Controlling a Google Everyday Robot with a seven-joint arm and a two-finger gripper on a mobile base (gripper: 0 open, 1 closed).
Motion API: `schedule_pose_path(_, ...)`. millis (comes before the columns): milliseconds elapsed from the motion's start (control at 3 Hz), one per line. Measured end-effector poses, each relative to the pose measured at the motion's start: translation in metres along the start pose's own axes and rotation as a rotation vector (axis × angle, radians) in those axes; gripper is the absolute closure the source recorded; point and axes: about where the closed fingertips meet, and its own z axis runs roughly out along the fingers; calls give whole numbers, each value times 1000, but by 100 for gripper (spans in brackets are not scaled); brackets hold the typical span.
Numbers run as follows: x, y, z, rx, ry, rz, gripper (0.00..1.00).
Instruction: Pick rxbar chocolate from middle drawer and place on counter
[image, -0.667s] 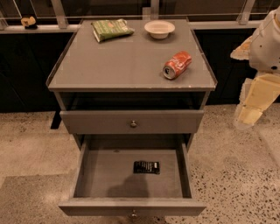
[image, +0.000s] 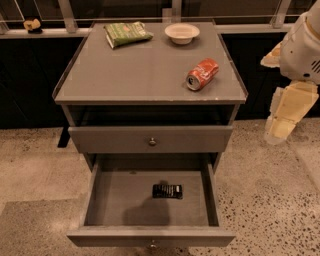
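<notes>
Hanging off the cabinet's right side, the gripper (image: 280, 127) is pointing down at the speckled floor and touching nothing; it is wide open. Left of it and lower, the middle drawer (image: 150, 236) is standing pulled out, and the rxbar chocolate (image: 167, 191) is lying flat inside. Up and left of the gripper, the counter (image: 145, 70) is carrying a tipped red soda can (image: 202, 74) nearest it, with a white bowl (image: 182, 33) and a green snack bag (image: 127, 34) farther away.
</notes>
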Motion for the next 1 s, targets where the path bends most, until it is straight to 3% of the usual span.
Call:
schedule_pose_path(333, 12, -1, 21, -36, 12, 4, 0)
schedule_pose_path(667, 32, 15, 51, -85, 19, 21, 0)
schedule_pose_path(1000, 55, 39, 87, -171, -11, 46, 0)
